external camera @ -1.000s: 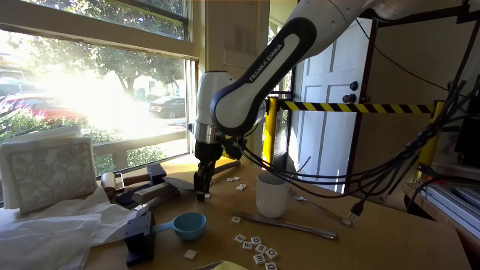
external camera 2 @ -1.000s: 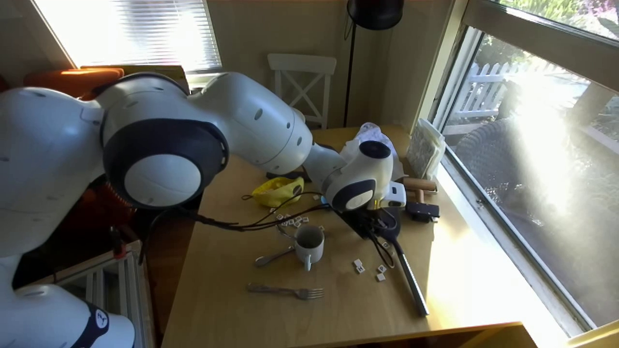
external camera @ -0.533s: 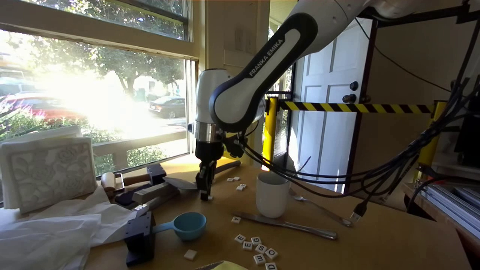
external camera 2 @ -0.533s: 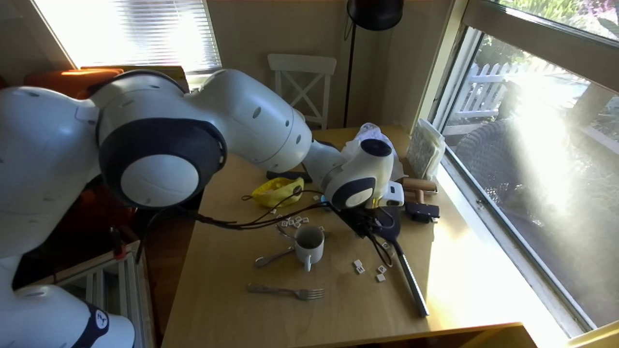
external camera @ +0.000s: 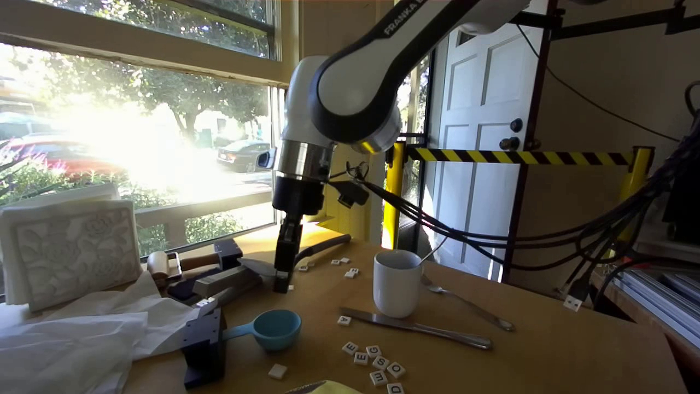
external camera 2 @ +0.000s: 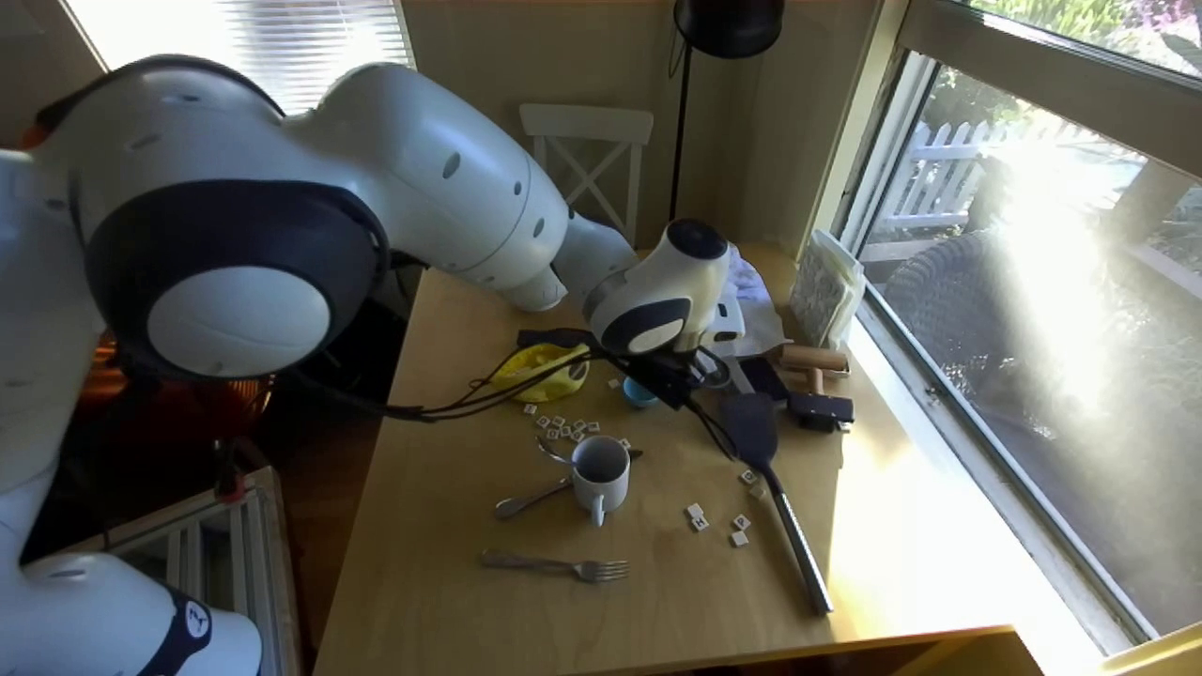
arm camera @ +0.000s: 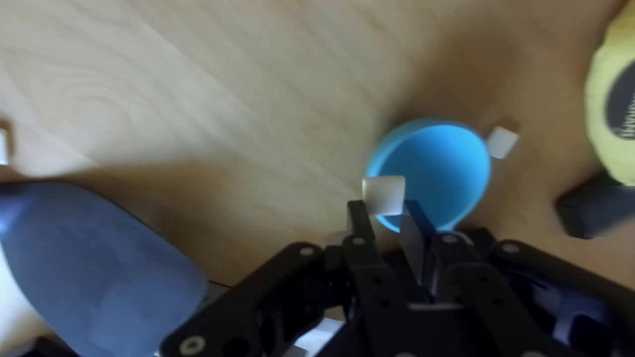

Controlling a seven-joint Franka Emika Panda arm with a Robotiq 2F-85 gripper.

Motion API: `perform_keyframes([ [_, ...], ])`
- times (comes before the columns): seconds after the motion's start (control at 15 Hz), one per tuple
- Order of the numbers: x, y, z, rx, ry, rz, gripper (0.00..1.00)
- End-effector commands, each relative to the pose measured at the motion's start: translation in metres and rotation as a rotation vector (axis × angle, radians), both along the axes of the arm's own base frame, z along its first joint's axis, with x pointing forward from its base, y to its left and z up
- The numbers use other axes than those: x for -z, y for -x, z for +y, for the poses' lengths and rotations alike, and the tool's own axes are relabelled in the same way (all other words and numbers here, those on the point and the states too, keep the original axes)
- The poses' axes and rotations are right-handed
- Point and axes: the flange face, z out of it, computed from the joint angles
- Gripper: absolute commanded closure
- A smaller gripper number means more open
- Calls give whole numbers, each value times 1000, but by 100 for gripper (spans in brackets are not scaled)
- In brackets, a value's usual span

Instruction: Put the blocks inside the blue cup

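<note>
Block (arm camera: 383,195): 1 pinched between 2 fingers (arm camera: 358,219); 1 block (arm camera: 502,143) near 1 blue cup (arm camera: 441,171); 1 white mug (external camera: 396,293).

- Your blue cup (arm camera: 436,171) looks like smooth plastic.
- Your blocks (arm camera: 383,193) look smooth.
- You have a smooth, grained wood table (arm camera: 278,109).
- Your knife (external camera: 437,331) is shiny metal.
- Your mug (external camera: 396,289) looks smooth.

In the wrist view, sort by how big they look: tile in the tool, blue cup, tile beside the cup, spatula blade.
1. Spatula blade, partly out of frame
2. Blue cup
3. Unranked: held tile and tile beside the cup; the held one looks larger but sits nearer the camera.
</note>
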Motion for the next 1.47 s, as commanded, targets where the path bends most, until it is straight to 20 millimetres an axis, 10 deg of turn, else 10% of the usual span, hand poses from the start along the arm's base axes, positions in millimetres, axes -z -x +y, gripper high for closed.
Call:
perform_keyframes([
  [0.0, -24, 22, 29, -166, -104, -38, 95],
  [0.8, 29, 12, 29, -215, -109, -85, 91],
  [0.87, 29, 11, 31, -220, -110, -89, 54],
  [1.4, 0, 15, 31, -287, -112, -166, 4],
])
